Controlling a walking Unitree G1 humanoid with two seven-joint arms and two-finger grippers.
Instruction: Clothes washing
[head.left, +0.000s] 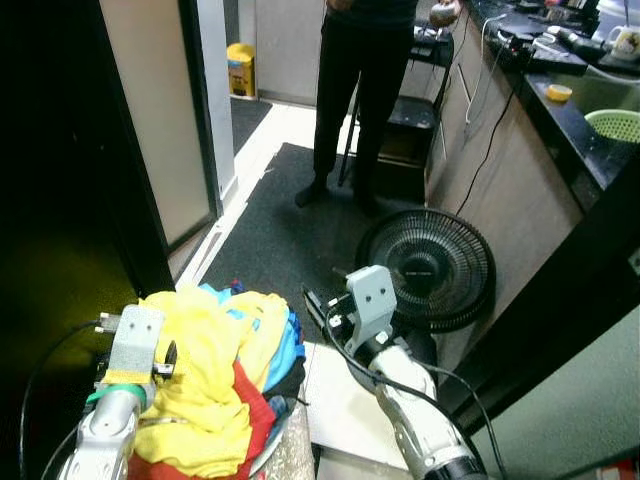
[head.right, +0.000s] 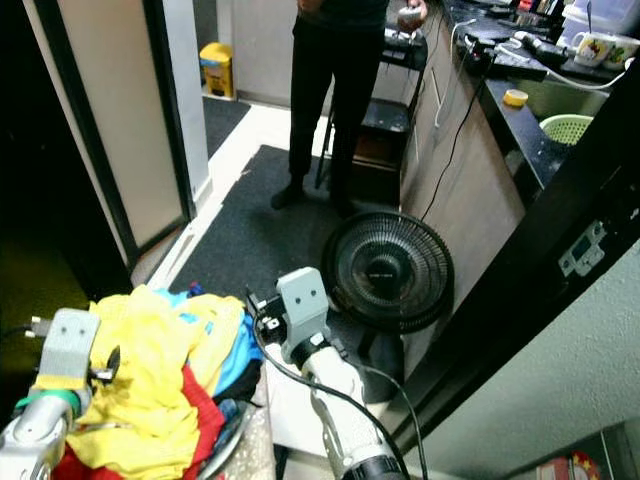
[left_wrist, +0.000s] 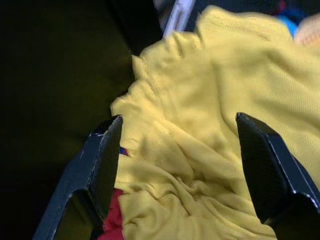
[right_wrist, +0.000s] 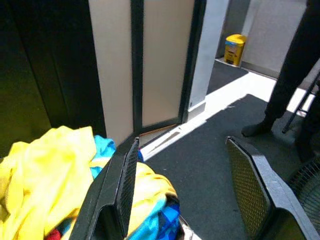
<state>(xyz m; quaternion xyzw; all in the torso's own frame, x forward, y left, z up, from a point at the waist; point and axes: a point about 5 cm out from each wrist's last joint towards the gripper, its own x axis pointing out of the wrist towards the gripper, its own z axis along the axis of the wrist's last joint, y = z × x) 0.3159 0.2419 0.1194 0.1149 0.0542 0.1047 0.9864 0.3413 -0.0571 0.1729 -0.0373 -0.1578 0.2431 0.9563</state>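
**Laundry pile in reach, both claws spread and empty**

While the left gripper (left_wrist: 177, 165) hangs right over the clothes pile (head.left: 225, 375), fingers spread wide w/ nothing between them, it looks lined up for a shallow-angled grab: in the left wrist view, crumpled yellow cloth fills the gap between the two black fingers (left_wrist: 97, 165). Probably placed there because the yellow shirt (left_wrist: 215, 100) is the topmost layer and easiest to pinch.

Right gripper (right_wrist: 187, 185) is also wide open, holding nothing. It sits just beside the pile on the robot's right, pointing out over the dark mat (head.left: 290, 230) toward the door panels (right_wrist: 145, 65). My guess: it's parked clear so the left arm can work, or waiting to steady the load.

The pile itself: heaped in what seems a metal basin (head.left: 275, 440), only a bit of rim showing, low in front of the robot. Yellow on top, blue cloth (head.left: 288, 345) peeking at the far side, red garment (head.left: 250, 420) underneath. All soft, wrinkled, tangled, so one pull may drag several pieces.

Nearby: black floor fan (head.left: 428, 268) beyond the right arm, a person (head.left: 360, 90) standing further back by the counter (head.left: 560, 110). Washing not yet started, judging by the full heap.
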